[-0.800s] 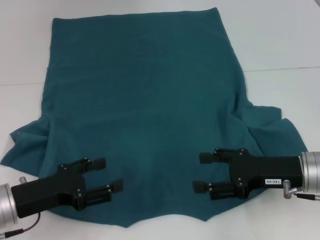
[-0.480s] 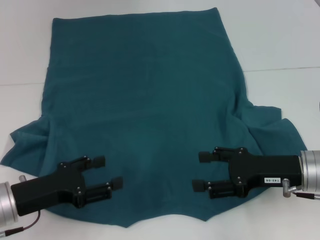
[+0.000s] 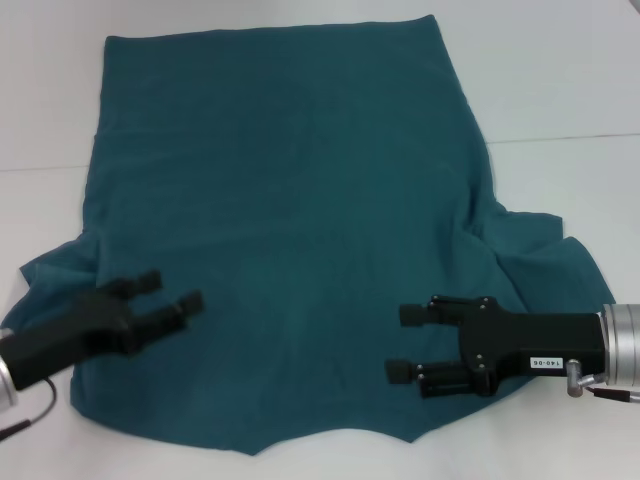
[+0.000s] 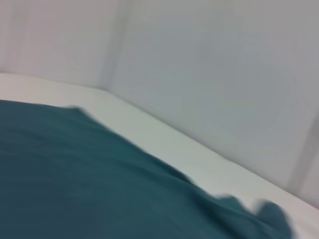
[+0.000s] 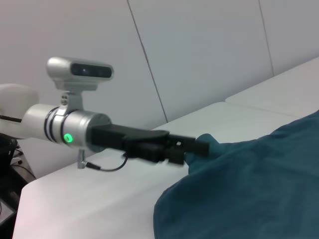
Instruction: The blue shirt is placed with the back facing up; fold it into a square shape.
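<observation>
The blue shirt (image 3: 290, 230) lies spread flat on the white table, plain side up, its hem at the far edge and both sleeves splayed out toward me. Over the near left part, close to the left sleeve (image 3: 45, 285), my left gripper (image 3: 172, 294) hovers open with nothing between its fingers. My right gripper (image 3: 403, 342) is open above the near right part of the shirt, also empty. The left wrist view shows only shirt fabric (image 4: 89, 189), table and wall. In the right wrist view, the left arm (image 5: 99, 134) shows beyond the shirt (image 5: 249, 194).
The white table (image 3: 560, 90) extends around the shirt, with a seam line (image 3: 570, 138) running across it on the right. A pale wall (image 5: 199, 55) stands behind the table in the wrist views.
My left gripper has swung left and away from me, from the near collar area toward the left sleeve. The right gripper has stayed in place.
</observation>
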`<state>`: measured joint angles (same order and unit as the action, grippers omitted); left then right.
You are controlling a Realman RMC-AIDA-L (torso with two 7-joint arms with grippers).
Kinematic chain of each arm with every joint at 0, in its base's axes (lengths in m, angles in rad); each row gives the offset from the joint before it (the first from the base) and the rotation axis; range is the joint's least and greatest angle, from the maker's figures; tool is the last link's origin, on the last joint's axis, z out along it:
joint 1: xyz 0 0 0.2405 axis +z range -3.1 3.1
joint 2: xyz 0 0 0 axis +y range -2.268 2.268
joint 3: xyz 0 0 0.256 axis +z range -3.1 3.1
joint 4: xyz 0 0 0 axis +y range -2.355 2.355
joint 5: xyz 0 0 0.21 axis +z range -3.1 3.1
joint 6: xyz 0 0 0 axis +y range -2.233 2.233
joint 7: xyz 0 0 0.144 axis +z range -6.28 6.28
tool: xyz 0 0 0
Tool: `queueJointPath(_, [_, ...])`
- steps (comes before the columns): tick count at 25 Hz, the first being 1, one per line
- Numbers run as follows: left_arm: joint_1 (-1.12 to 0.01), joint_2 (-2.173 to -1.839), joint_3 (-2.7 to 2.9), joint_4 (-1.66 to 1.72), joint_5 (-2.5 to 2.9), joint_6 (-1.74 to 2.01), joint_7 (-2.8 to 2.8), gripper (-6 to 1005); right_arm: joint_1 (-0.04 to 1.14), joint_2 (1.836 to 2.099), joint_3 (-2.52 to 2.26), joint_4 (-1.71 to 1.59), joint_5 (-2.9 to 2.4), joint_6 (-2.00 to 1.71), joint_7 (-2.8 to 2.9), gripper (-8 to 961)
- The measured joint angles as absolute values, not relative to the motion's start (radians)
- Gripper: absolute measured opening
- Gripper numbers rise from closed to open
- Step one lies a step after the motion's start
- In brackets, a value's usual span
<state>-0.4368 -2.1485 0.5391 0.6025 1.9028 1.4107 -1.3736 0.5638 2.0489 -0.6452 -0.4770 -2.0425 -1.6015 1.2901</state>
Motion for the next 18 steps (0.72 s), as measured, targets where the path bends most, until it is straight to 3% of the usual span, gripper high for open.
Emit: queueJointPath(18, [-0.430, -2.136, 0.370, 0.625, 1.886, 1.134, -1.472, 844, 0.552, 2.061, -0.586, -0.466, -2.040, -1.600, 1.292, 915])
